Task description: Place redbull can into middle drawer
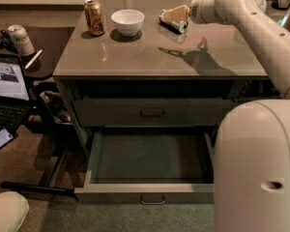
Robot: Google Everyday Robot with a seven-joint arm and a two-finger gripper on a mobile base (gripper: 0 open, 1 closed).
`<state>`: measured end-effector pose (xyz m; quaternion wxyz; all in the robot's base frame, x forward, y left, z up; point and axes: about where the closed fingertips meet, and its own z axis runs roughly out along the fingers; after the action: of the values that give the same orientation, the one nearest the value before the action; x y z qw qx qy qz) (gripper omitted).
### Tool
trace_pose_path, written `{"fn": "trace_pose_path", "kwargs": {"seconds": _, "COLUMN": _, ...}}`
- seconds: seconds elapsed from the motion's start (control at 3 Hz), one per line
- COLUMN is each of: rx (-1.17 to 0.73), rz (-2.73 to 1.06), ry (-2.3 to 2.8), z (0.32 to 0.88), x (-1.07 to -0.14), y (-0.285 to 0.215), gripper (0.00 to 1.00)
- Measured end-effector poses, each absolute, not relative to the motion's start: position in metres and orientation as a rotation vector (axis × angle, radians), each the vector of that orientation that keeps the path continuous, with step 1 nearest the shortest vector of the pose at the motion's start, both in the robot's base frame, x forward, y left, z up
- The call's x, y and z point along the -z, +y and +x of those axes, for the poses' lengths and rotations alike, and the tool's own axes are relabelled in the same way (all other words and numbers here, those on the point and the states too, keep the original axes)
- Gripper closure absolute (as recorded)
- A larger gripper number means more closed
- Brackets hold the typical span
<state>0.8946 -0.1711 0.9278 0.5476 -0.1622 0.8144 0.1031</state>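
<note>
The redbull can (170, 21) is a slim silver can, tipped on its side at the back right of the countertop (135, 57). My gripper (176, 16) reaches in from the right and is open above the can, not holding it; its shadow falls on the surface below. The middle drawer (150, 159) is pulled out wide below the counter, and nothing shows inside it. Its front with the small bar handle (152, 198) faces me. The gripper is well behind and above the drawer.
A gold-brown can (94, 17) and a white bowl (127, 21) stand at the counter's back left. The shut top drawer (152, 112) sits above the open one. A laptop (7, 81) and a pale can (20, 39) are at the left. My white body (256, 168) fills the lower right.
</note>
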Motion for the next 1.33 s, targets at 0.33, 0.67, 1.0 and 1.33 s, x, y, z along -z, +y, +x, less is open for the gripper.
{"fn": "trace_pose_path", "kwargs": {"seconds": 0.33, "rx": -0.257, "rz": -0.422, "ry": 1.909, "z": 0.913, "x": -0.914, "y": -0.168, "gripper": 0.00}}
{"fn": "trace_pose_path", "kwargs": {"seconds": 0.67, "rx": -0.265, "rz": -0.459, "ry": 1.898, "z": 0.926, "x": -0.904, "y": -0.163, "gripper": 0.00}}
{"fn": "trace_pose_path", "kwargs": {"seconds": 1.0, "rx": -0.278, "rz": -0.477, "ry": 1.908, "z": 0.938, "x": -0.890, "y": -0.160, "gripper": 0.00}}
{"fn": "trace_pose_path", "kwargs": {"seconds": 1.33, "rx": -0.289, "rz": -0.471, "ry": 1.947, "z": 0.944, "x": -0.875, "y": -0.160, "gripper": 0.00}}
